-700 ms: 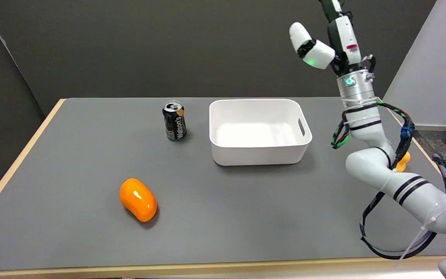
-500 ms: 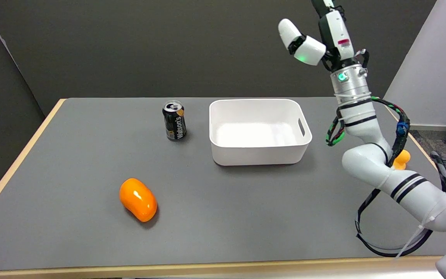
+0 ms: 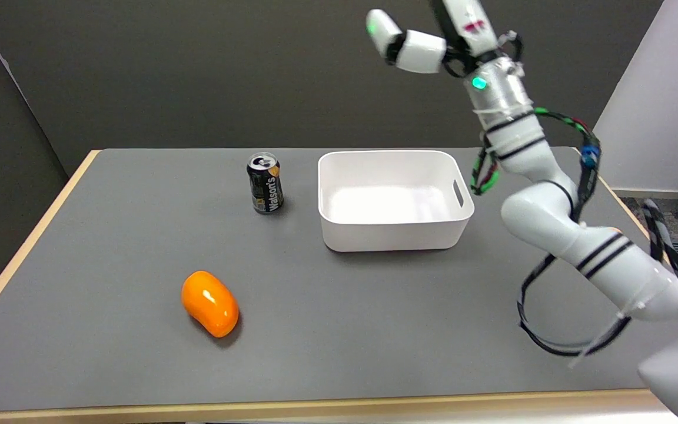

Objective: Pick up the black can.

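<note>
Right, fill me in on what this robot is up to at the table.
The robot's right hand is raised high in the air above the far edge of the white plastic bin, holding nothing. The black drink can with yellow lettering stands upright and untouched on the grey table, left of the bin. A glossy orange oblong object lies nearer the front. The pickup has not yet begun.

Reads "Watson's" in pale letters running vertically down the side of the black can [image 3: 265, 182], standing upright on the grey table [image 3: 109, 235]. Shows a small red label on the right hand [image 3: 433, 32] near the top edge of the view, too blurred to read. Carries no other legible text, number or sign anywhere.
</note>
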